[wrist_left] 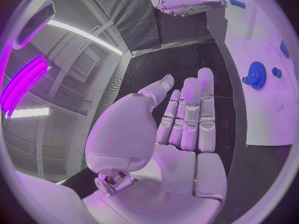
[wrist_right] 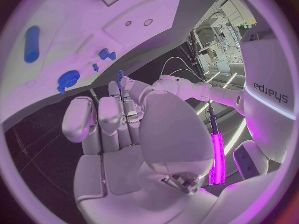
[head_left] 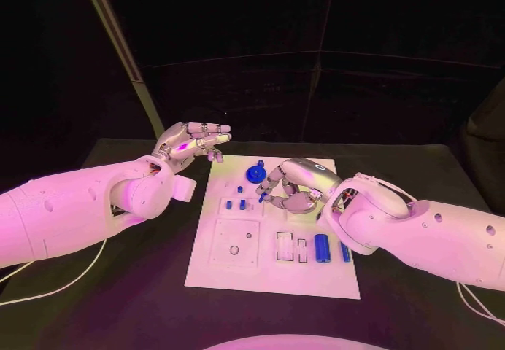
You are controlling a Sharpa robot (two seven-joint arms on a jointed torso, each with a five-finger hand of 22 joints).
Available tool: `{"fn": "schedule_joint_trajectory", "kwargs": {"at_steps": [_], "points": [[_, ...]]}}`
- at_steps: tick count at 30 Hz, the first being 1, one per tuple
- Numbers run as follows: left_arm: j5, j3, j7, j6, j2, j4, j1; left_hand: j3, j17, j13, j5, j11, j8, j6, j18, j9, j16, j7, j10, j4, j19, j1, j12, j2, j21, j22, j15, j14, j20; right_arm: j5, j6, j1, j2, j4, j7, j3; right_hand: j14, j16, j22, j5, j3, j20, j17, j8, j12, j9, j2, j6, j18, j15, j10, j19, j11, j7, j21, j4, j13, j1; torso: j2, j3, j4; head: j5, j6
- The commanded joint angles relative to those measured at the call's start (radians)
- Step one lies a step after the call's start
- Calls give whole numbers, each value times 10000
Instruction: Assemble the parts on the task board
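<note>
Small, light, rigid and likely slippery, the blue gear (head_left: 255,173) sits at the task board's (head_left: 316,277) 12 o'clock edge; pinch its rim; the right robot hand (head_left: 292,187) hovers curled beside it, grip unclear, while the left robot hand (head_left: 193,142) is open, empty.

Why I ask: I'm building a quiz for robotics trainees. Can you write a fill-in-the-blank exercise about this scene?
1. The white task board lies on a ___ table.
2. The round, toothed blue part near the board's far edge is a ___.
3. The hand poised over the board is the robot's ___ one.
4. The left hand, beside the board's far corner with its fingers stretched out, holds ___.

Missing words: black; gear; right; nothing
</note>
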Motion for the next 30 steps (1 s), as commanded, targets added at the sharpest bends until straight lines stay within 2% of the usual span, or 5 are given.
{"fn": "schedule_joint_trajectory", "kwargs": {"at_steps": [1, 3, 10, 19, 30], "points": [[43, 9, 89, -35, 28, 42, 13, -58, -9, -11, -39, 32, 3, 25, 57, -4, -34, 1, -67, 17, -80, -37, 34, 75, -28, -9, -26, -65, -14, -438, 531, -235, 262, -186, -19, -12, 288, 48, 24, 59, 48, 63, 20, -65, 4, -12, 45, -17, -94, 31, -24, -5, 54, 63, 76, -39, 7, -22, -8, -11, 7, 127, -78], [43, 9, 90, -40, 33, 46, 13, -58, -9, -11, -39, 32, 3, 25, 57, -4, -34, 1, -67, 17, -80, -37, 34, 75, -28, -9, -26, -65, -14, -591, 692, -354, 400, -292, -127, -14, 291, 71, 50, 66, 49, 66, 41, -73, -1, -15, 46, -29, -98, 35, -35, 3, 60, 69, 93, -43, 6, -30, -17, -1, -23, 213, -122], [43, 10, 92, -33, 69, 46, 14, -58, -9, -11, -39, 32, 3, 25, 57, -4, -34, 1, -67, 17, -80, -37, 34, 75, -28, -9, -26, -65, -14, -1144, 1104, -669, 798, -597, -498, -23, 290, 78, 57, 72, 46, 73, 39, -84, -10, -19, 48, -47, -99, 43, -55, -1, 70, 78, 101, -42, 4, -52, -20, 15, -25, 280, -206], [43, 10, 80, -5, 117, 17, 14, -58, -9, -11, -39, 32, 3, 25, 57, -4, -34, 1, -67, 17, -80, -37, 34, 75, -28, -9, -26, -65, -14, -1382, 1298, -778, 1038, -681, -597, -29, 290, 84, 64, 74, 46, 75, 42, -86, -11, -20, 51, -50, -100, 45, -58, 0, 71, 80, 106, -43, 4, -56, -13, 18, -18, 342, -304], [43, 10, 69, 7, 117, 6, 14, -82, -25, -12, -39, 35, -8, 8, 57, -7, -38, 5, -85, 13, -81, -25, 49, 81, -48, -23, -24, -75, -12, -1602, 1533, -832, 1171, -767, -711, -56, 290, 84, 64, 74, 46, 75, 42, -86, -11, -20, 51, -50, -100, 45, -58, 0, 71, 80, 106, -43, 4, -56, -16, 13, -23, 370, -350]]}}
